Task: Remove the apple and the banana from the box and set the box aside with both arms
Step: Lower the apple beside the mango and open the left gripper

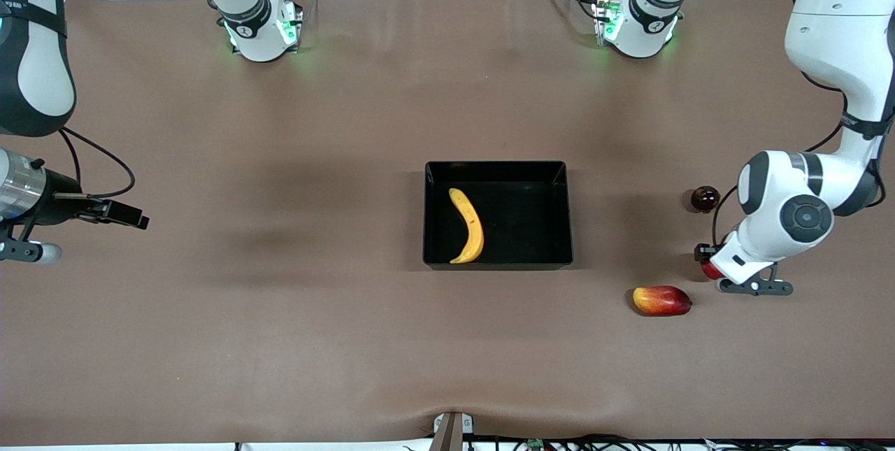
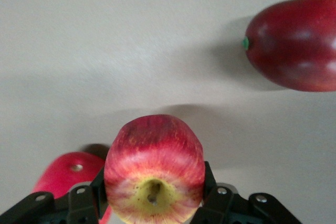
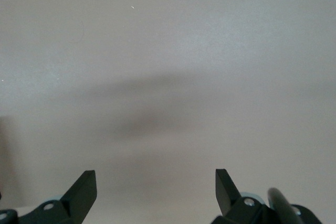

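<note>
1. Front view: the black box (image 1: 498, 215) is sitting mid-table with the banana (image 1: 468, 226) lying in it, toward the right arm's end of the tray, waiting its turn. The left arm is reaching down at its own end of the table, and its bulky wrist is covering almost all of the left gripper (image 1: 707, 262); only a red sliver of the apple (image 1: 711, 271) is peeking out beneath. My read: it is bringing the apple clear of the box to set it down. A red-yellow mango-like fruit (image 1: 661, 300) is lying just beside it, nearer the camera, and a dark round fruit (image 1: 705, 198) is sitting farther back. The right gripper (image 1: 129, 217) is waiting over bare table at the right arm's end; the arm's upper part is running off the picture's edge.

2. Left wrist view: here the hold is plain. The left gripper (image 2: 154, 195) is clamping the apple (image 2: 154, 169) at its sides, stem dimple facing the lens. The picture's edge is cutting off the rear of the fingers, and I cannot tell whether the apple is touching the table. The mango-like fruit (image 2: 296, 43) is partly out of shot. Another red fruit (image 2: 65, 174) is half hidden under the fingers (image 2: 97, 195).

3. Right wrist view: the right gripper (image 3: 156, 190) is holding its fingers (image 3: 84, 187) wide, with nothing between them and only bare table below. Box and banana are not showing here.
</note>
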Tool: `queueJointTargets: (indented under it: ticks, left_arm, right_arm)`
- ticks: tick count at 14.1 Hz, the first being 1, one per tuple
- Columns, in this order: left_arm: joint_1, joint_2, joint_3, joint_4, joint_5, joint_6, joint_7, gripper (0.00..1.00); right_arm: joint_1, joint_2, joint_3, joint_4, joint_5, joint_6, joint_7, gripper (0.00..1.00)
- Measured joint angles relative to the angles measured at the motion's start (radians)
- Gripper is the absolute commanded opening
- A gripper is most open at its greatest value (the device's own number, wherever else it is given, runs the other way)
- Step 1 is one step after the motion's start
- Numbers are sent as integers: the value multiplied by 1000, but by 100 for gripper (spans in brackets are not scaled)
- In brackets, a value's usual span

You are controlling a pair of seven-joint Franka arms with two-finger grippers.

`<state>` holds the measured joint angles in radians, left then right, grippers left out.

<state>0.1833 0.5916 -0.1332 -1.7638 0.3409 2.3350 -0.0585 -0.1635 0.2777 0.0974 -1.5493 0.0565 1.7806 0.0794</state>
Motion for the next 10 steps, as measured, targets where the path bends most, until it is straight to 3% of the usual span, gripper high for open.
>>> queueJointTargets:
  ticks: [10]
  left_arm:
    - [23,2,-6,37,0,0,78,0]
  right_arm:
    - [30,0,0,0,0,-8,59,100]
